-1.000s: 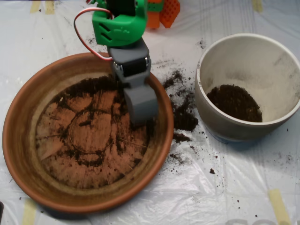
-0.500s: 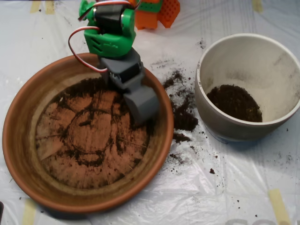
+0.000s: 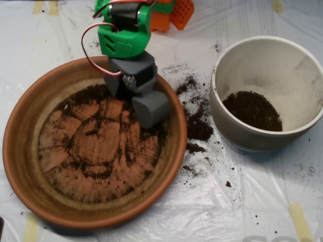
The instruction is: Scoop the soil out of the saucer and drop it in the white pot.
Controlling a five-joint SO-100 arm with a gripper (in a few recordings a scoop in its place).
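The terracotta saucer point(image 3: 30, 166) fills the left half of the overhead view. Only thin streaks and a dark band of soil point(image 3: 86, 96) remain on its floor. My grey scoop point(image 3: 133, 98) hangs low over the saucer's upper right part, just inside the rim, under the green wrist. Its jaws look parted, with a pale grey shell to the lower right and a darker one to the left. Nothing shows inside it. The white pot point(image 3: 227, 121) stands to the right, apart from the saucer, with a mound of soil point(image 3: 252, 111) on its floor.
Spilled soil point(image 3: 197, 126) lies on the white plastic sheet point(image 3: 242, 201) between saucer and pot. Orange parts point(image 3: 176, 12) of the arm's base sit at the top edge. A red wire point(image 3: 91, 50) loops out to the left of the wrist.
The scoop stayed over the saucer's upper right part and turned. It went from wide open to a little less open.
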